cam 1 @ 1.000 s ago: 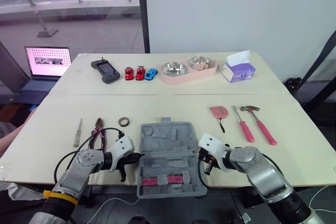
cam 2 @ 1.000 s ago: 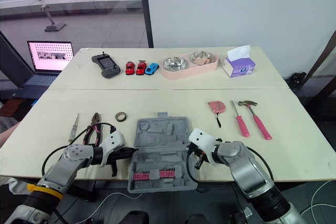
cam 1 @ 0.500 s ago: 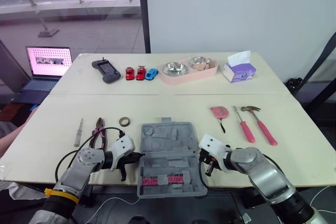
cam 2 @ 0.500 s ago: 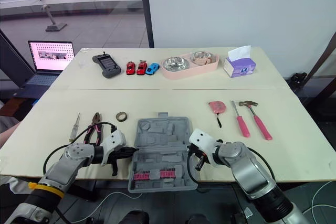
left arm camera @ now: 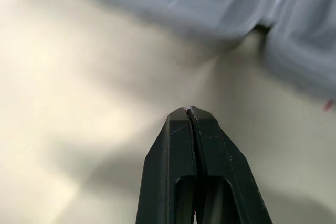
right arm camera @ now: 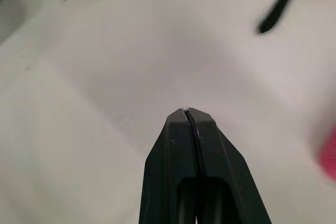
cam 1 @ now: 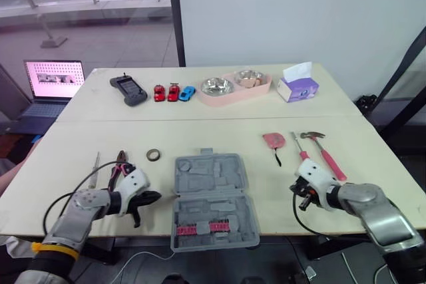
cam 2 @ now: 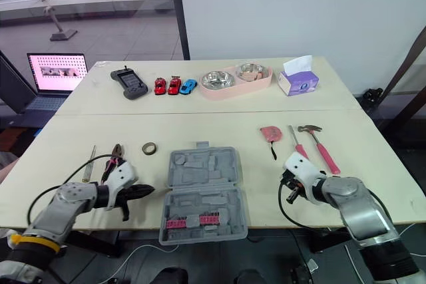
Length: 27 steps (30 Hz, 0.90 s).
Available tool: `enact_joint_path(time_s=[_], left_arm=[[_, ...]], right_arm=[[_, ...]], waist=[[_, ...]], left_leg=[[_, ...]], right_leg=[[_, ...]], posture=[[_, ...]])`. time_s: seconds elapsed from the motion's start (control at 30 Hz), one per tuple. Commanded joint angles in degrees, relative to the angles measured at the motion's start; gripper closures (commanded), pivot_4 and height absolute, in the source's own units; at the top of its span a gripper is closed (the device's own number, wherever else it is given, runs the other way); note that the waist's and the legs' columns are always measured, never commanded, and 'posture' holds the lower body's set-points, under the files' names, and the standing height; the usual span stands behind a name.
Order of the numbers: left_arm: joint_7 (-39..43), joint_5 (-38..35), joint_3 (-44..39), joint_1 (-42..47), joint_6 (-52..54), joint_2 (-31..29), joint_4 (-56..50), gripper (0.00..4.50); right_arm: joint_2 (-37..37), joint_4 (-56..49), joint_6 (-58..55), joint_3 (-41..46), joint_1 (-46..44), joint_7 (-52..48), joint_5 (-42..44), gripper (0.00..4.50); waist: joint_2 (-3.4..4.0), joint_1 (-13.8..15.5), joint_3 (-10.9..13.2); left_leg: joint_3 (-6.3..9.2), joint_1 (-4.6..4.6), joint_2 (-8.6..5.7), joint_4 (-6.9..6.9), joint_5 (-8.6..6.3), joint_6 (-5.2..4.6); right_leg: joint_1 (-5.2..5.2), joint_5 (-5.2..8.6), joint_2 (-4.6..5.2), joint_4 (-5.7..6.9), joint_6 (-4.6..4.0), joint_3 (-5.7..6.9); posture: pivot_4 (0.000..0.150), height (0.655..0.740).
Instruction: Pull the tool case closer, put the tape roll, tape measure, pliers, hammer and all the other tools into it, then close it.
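Left claw [left arm camera: 188, 112], right claw [right arm camera: 186, 111], flanking tool case [cam 1: 212, 199]

Along the worktop's [cam 1: 200, 134] far edge sit a grey handheld device [cam 1: 128, 90], two red toy cars [cam 1: 174, 92], a blue toy car [cam 1: 188, 92], a pink twin-bowl dish [cam 1: 233, 88] and a purple tissue box [cam 1: 297, 88]. An open laptop [cam 1: 53, 79] stands beyond its left corner.

Beige table [cam 1: 219, 138]; tool case [cam 1: 212, 201], hammer [cam 1: 327, 158]
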<state>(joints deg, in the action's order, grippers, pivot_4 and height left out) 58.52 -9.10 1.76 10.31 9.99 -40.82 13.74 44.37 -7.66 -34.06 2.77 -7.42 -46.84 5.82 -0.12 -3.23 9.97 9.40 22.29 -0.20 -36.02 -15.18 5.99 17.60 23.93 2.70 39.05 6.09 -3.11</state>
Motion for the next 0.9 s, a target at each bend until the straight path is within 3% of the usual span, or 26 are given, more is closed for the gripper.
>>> enact_joint_path(time_s=[0.03, 0.13, 0.2, 0.23, 0.33, 0.47, 0.5, 0.53, 0.57, 0.9], left_arm=[[2.76, -7.13, -10.2, -4.24, 3.97, -5.55, -4.36, 4.47], [3.19, -10.76, -18.59, -9.41, 5.9, -9.16, -4.27, 4.47], [1.86, -10.96, -23.32, -12.15, 5.65, -10.79, -2.27, 4.5], [1.12, -10.56, -25.6, -13.56, 4.78, -11.6, -0.33, 4.24], [-0.8, -10.13, -31.42, -16.38, 2.48, -13.24, 5.91, 3.21], [-2.25, -9.52, -34.82, -17.4, -0.95, -14.78, 13.43, 1.24], [-2.54, -9.19, -34.94, -17.24, -1.91, -15.0, 14.96, 0.66], [-2.79, -8.76, -34.87, -16.84, -3.2, -15.34, 17.09, 0.17], [-2.87, -8.49, -34.66, -16.49, -4.2, -15.62, 18.68, 0.08], [-1.98, -7.83, -32.38, -14.42, -7.08, -14.96, 21.98, 0.08]], right_arm=[[4.69, 1.51, 4.61, 11.41, 4.28, -1.79, 2.88, 4.5], [7.02, 2.91, 6.93, 20.38, 10.02, -3.2, 5.24, 4.5], [7.55, 3.27, 8.12, 25.5, 13.53, -4.22, 6.73, 3.98], [7.6, 3.7, 8.99, 28.22, 15.24, -4.78, 7.36, 3.61], [7.53, 6.21, 12.56, 34.48, 19.47, -5.94, 8.28, 2.24], [7.53, 9.74, 17.09, 38.19, 22.57, -8.16, 9.51, 0.23], [7.58, 10.55, 17.69, 38.39, 22.51, -8.05, 9.58, 0.0], [7.68, 11.49, 18.57, 38.21, 22.4, -7.8, 9.3, 0.0], [7.77, 12.18, 19.21, 37.93, 22.3, -7.62, 9.07, 0.0], [6.85, 10.25, 19.15, 35.3, 22.35, -5.81, 9.28, 0.0]], waist=[[-0.03, 0.35, 0.27], [-0.01, 0.94, 0.39], [0.01, 0.98, 0.4], [0.01, 0.86, 0.41], [0.02, 0.64, 0.45], [-0.1, 0.53, 0.54], [-0.1, 0.51, 0.55], [-0.09, 0.53, 0.55], [-0.09, 0.56, 0.55], [-0.07, 0.63, 0.56]], left_leg=[[0.0, 0.09, 0.0, -0.01, 0.0, 0.0], [-0.07, 0.15, -0.04, 0.01, -0.01, -0.01], [-0.07, 0.14, -0.04, 0.03, -0.01, -0.02], [-0.07, 0.13, -0.03, 0.04, -0.01, -0.02], [-0.13, 0.1, -0.03, 0.04, -0.01, -0.02], [-0.21, 0.09, -0.02, 0.11, -0.02, -0.03], [-0.23, 0.08, -0.02, 0.1, -0.02, -0.03], [-0.25, 0.07, -0.01, 0.11, -0.02, -0.03], [-0.26, 0.07, -0.01, 0.11, -0.02, -0.03], [-0.31, 0.08, 0.0, 0.17, -0.01, -0.02]], right_leg=[[0.07, 0.0, 0.03, 0.0, 0.0, 0.0], [0.11, 0.0, 0.12, -0.06, 0.0, 0.0], [0.13, 0.0, 0.11, -0.06, 0.0, 0.01], [0.12, 0.0, 0.1, -0.06, 0.0, 0.01], [0.12, 0.0, 0.12, -0.05, 0.0, -0.04], [0.19, 0.0, 0.12, -0.05, 0.0, -0.11], [0.19, 0.0, 0.12, -0.05, 0.0, -0.12], [0.19, 0.0, 0.12, -0.05, 0.0, -0.15], [0.19, 0.0, 0.12, -0.04, 0.0, -0.16], [0.24, 0.0, 0.13, -0.03, 0.0, -0.2]], posture=[[0.15, 0.74], [0.15, 0.74], [0.15, 0.74], [0.15, 0.74], [0.15, 0.74], [0.15, 0.74], [0.15, 0.74], [0.15, 0.74], [0.15, 0.74], [0.15, 0.74]])
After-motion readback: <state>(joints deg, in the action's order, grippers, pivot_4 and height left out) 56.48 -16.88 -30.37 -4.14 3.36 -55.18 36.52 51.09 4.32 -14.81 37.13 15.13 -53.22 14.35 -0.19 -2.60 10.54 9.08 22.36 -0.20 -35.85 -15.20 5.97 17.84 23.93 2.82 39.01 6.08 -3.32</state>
